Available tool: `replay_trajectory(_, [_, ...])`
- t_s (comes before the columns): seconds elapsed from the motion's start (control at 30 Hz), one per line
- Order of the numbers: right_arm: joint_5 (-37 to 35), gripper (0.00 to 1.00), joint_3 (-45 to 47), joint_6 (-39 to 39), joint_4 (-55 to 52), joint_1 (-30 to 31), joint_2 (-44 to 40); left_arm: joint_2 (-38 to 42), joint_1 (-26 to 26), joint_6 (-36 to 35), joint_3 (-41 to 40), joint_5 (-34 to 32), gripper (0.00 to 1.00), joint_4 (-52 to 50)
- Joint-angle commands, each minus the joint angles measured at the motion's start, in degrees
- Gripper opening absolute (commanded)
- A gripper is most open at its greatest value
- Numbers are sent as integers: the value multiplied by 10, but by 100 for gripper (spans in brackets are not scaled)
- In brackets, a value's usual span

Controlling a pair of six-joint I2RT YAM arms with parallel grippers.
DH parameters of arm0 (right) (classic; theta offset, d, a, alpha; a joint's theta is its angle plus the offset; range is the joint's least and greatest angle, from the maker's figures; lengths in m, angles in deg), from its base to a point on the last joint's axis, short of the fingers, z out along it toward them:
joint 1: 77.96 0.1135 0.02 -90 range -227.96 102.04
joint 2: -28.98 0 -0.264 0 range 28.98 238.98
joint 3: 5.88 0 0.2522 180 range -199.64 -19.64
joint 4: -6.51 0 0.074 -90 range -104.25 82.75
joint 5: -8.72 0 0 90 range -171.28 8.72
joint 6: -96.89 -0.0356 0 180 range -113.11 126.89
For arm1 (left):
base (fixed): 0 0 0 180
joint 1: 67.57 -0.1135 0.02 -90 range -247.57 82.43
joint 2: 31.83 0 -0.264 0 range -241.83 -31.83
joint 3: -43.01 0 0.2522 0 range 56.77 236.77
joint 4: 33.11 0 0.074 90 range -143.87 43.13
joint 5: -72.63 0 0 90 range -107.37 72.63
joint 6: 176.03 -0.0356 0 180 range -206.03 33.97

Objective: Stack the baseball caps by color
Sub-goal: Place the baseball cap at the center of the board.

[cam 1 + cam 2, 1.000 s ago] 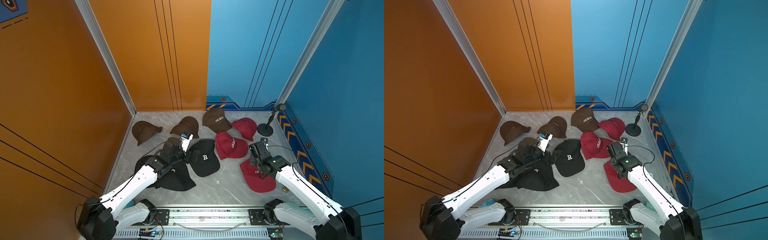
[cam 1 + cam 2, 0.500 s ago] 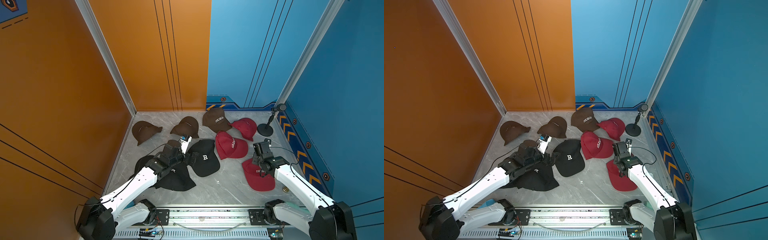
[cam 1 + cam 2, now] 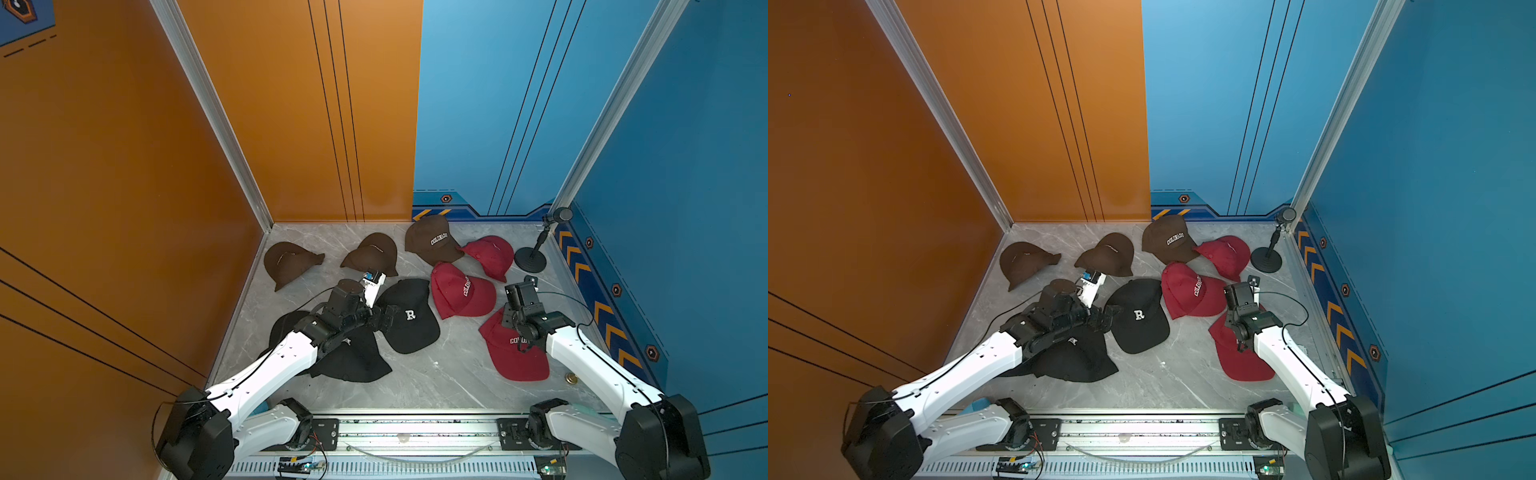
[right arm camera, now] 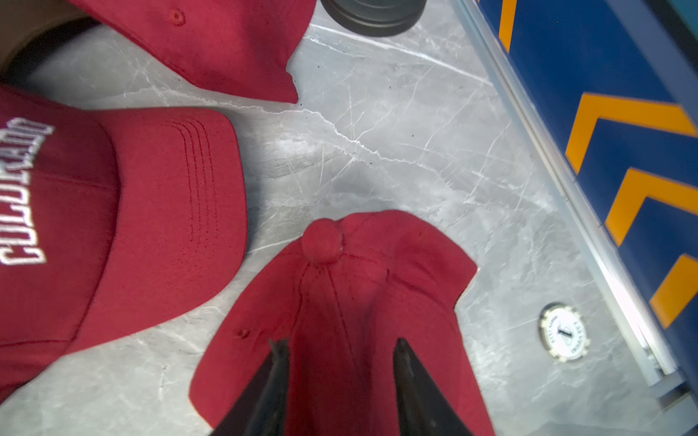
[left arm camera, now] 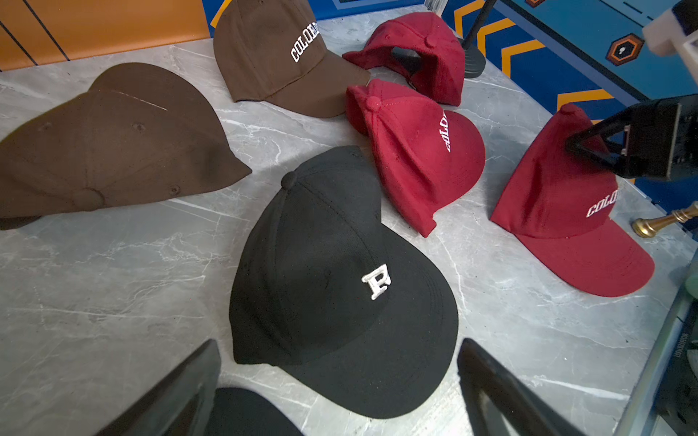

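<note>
Baseball caps lie across the grey marble floor. Three are brown (image 3: 291,262) (image 3: 372,253) (image 3: 432,241), and three are red (image 3: 490,255) (image 3: 461,291) (image 3: 515,357). A black "R" cap (image 3: 409,316) lies in the middle, and more black caps (image 3: 353,361) are piled under my left arm. My left gripper (image 5: 338,343) is open wide, at the "R" cap's (image 5: 340,271) left edge. My right gripper (image 4: 340,343) is open, its fingers either side of a fold on the nearest red cap's crown (image 4: 340,287). That cap rests on the floor.
A black round-based microphone stand (image 3: 531,259) stands at the back right by the blue chevron wall. A small brass piece (image 3: 572,378) and a white round chip (image 4: 564,332) lie by the right wall. Orange wall on the left, rail along the front.
The right gripper's jaws have parted over the near red cap, which stays on the floor. The left arm has hardly moved.
</note>
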State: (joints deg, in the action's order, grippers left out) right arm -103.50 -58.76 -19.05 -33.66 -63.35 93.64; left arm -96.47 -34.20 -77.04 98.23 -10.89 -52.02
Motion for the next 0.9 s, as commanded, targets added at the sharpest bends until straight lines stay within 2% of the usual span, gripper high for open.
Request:
replay_trajectory(0.0, [-1, 60, -7, 8, -17, -2, -27, -1, -4, -2, 6, 11, 98, 1])
replay_trajectory(0.2, [21, 97, -38, 32, -50, -1, -58, -7, -4, -5, 20, 17, 98, -6])
replay_trajectory(0.23, [29, 100, -44, 37, -55, -1, -61, -12, -4, -6, 25, 21, 97, -8])
replay_trajectory(0.43, [58, 100, -56, 45, -59, -2, -72, -48, 4, -8, 60, 39, 98, -15])
replay_trajectory(0.53, [96, 100, -61, 47, -47, -1, -73, -78, 14, -6, 86, 43, 98, -12])
replay_trajectory(0.67, [146, 100, -74, 59, -29, -2, -74, -158, 33, 3, 152, 70, 98, -22])
replay_trajectory(0.77, [201, 100, -83, 80, -21, 0, -72, -220, 52, 20, 207, 65, 98, -31])
replay_trajectory(0.87, [216, 100, -78, 90, -13, 5, -78, -277, 56, 53, 249, 72, 98, -31])
